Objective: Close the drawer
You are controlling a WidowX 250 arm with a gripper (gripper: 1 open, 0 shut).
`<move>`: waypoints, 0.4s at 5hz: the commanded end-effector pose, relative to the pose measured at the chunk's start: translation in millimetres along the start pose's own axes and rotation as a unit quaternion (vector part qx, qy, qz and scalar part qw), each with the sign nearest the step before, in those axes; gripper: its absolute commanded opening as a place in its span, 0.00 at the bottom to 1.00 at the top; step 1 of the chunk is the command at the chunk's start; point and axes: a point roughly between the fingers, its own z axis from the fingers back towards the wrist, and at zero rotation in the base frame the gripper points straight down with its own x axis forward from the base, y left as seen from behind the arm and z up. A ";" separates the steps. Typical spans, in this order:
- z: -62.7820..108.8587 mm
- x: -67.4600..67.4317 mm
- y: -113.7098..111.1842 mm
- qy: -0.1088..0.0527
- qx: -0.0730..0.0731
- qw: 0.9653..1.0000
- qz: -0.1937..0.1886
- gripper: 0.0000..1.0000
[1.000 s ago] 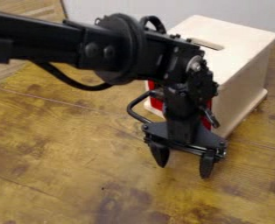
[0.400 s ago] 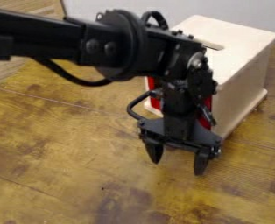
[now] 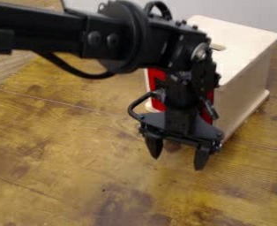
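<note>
The jaws (image 3: 177,161) hang parted and released before the red drawer (image 3: 158,82), which sits in the front of the cream casing (image 3: 237,55) on the counter (image 3: 71,146); this placement probably serves to push the front inward.

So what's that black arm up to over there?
The robot arm has its fingers spread apart, pointing down in front of a red drawer front on a cream-white casing. It isn't gripping anything. The job is closing the drawer, but the arm hides too much to tell how far in it is.
</note>
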 end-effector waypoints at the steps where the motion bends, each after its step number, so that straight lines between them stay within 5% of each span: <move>1: 38.5 13.2 -0.6 -0.045 -0.015 0.999 0.005 1.00; 2: 39.8 15.8 2.8 -0.043 -0.008 0.999 0.009 1.00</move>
